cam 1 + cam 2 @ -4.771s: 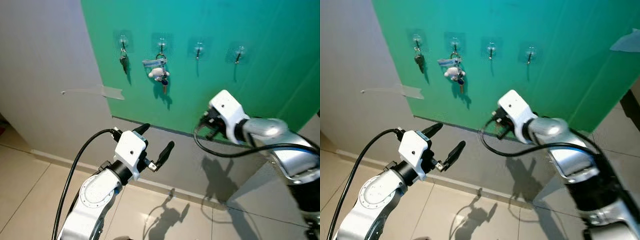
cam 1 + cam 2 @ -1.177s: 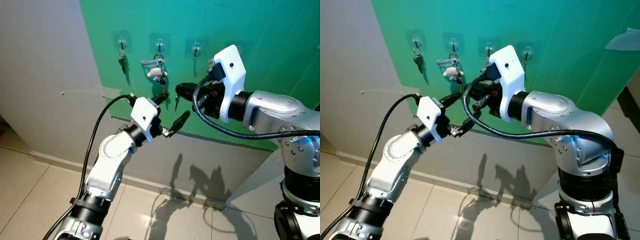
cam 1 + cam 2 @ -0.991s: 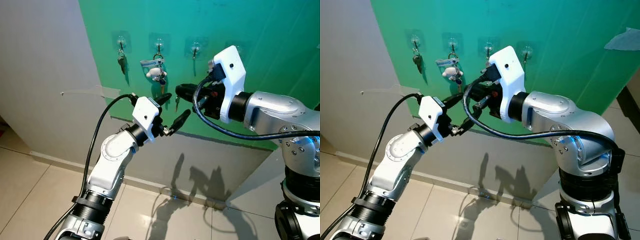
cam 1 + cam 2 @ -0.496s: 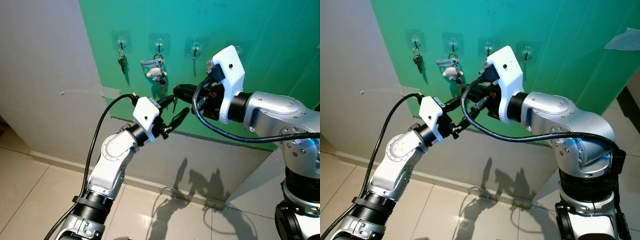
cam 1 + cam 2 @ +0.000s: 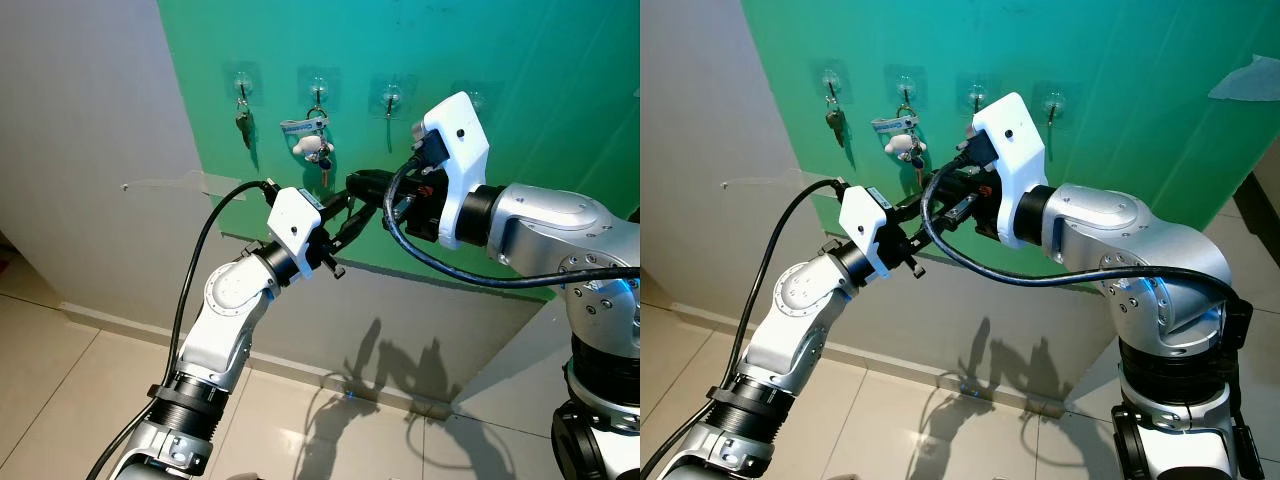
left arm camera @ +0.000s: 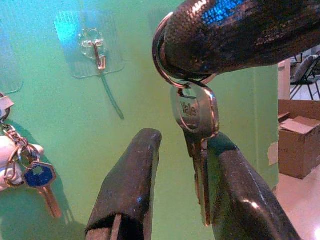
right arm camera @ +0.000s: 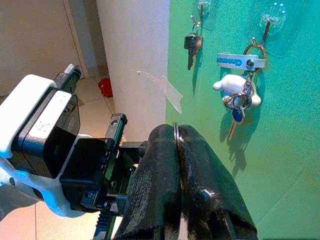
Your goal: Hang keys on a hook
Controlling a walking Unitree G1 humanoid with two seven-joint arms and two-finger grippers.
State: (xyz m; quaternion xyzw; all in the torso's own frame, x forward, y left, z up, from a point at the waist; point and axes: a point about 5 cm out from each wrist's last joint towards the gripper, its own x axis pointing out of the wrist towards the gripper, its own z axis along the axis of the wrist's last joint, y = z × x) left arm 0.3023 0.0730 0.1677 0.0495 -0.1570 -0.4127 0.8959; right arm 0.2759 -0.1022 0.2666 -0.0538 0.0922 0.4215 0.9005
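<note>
Right gripper [image 7: 176, 150] is clenching the key ring, with the keys [image 6: 196, 130] dangling blade-down below it. Left gripper [image 6: 182, 165] is sitting released, fingers [image 6: 131, 185] straddling the hanging blade, one finger touching it. An empty hook [image 6: 99, 54] is waiting on the green wall panel [image 5: 520, 90] beyond, so the handover looks imminent.

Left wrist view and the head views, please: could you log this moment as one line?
phase: handover | right gripper: shut on key ring | key: hangs between open left gripper fingers | hook: free
</note>
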